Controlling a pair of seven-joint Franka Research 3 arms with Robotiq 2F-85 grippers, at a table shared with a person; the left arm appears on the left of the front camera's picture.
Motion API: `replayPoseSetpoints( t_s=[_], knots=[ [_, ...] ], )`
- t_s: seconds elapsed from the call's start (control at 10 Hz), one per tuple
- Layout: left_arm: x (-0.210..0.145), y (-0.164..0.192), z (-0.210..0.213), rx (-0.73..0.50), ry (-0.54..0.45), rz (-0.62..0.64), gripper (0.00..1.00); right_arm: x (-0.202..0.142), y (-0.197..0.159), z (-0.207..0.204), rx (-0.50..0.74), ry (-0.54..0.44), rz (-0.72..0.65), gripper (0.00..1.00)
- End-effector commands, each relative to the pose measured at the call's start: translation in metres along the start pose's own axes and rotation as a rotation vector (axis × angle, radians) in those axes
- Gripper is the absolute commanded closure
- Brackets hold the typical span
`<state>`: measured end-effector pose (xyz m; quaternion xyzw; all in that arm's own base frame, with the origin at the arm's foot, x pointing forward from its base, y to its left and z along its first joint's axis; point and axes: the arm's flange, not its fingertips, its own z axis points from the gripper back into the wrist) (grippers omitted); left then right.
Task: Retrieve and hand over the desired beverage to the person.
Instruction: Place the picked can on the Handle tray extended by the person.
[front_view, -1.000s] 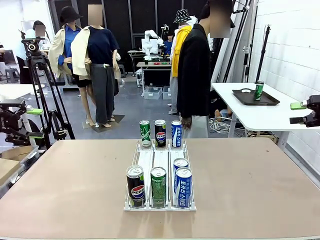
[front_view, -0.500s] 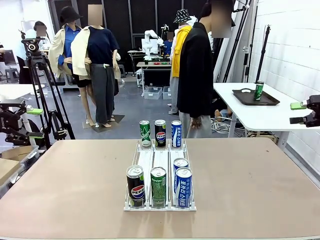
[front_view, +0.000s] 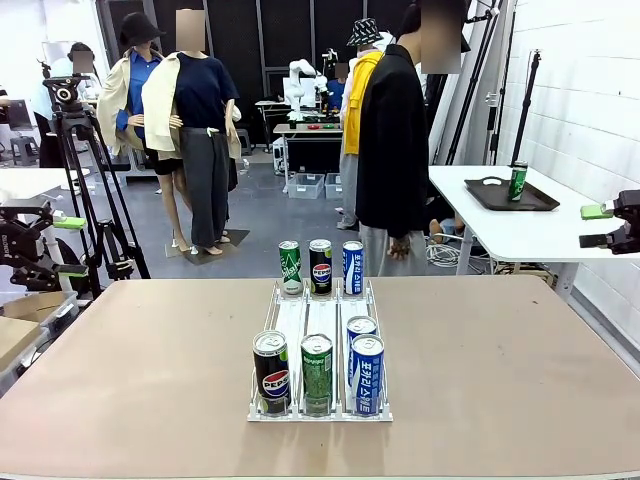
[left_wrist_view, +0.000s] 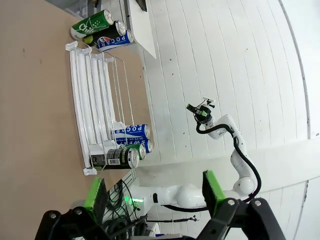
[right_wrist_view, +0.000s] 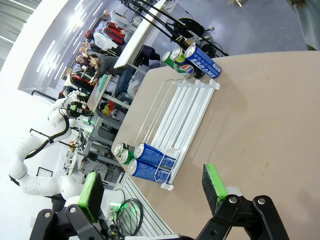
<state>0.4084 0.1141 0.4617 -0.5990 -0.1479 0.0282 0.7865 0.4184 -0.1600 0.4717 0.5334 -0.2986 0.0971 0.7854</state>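
Observation:
A white rack (front_view: 306, 315) in the middle of the brown table holds drink cans in three lanes. At its far end stand a green can (front_view: 290, 267), a black Pepsi can (front_view: 321, 266) and a blue can (front_view: 353, 267). At the near end are another Pepsi can (front_view: 271, 372), a green can (front_view: 317, 374) and two blue cans (front_view: 367, 374). The person (front_view: 390, 140) in a black jacket stands side-on at the far edge, one hand (front_view: 398, 243) hanging. My left gripper (front_view: 70, 245) (left_wrist_view: 154, 190) stands open off the table's left side. My right gripper (front_view: 597, 226) (right_wrist_view: 152, 186) stands open off the right side.
A white side table (front_view: 520, 235) at the right carries a black tray (front_view: 508, 196) with a green can (front_view: 517, 182). A camera tripod (front_view: 75, 150) stands behind my left arm. Bare tabletop (front_view: 130, 370) lies on both sides of the rack.
The person has shifted a little to the right along the far edge, hanging hand moving with them. Both arms and the cans stay still.

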Motion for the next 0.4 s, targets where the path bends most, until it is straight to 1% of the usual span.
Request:
replayPoseSetpoints(
  t_s=[0.0,0.3],
  knots=[
    [-0.0016,-0.0002,0.0021,0.003,0.002,-0.020,0.00,-0.0005,0.0008,-0.0016,0.013,-0.006,0.002,0.00],
    [-0.0016,-0.0002,0.0021,0.003,0.002,-0.020,0.00,-0.0005,0.0008,-0.0016,0.013,-0.006,0.002,0.00]
  ],
)
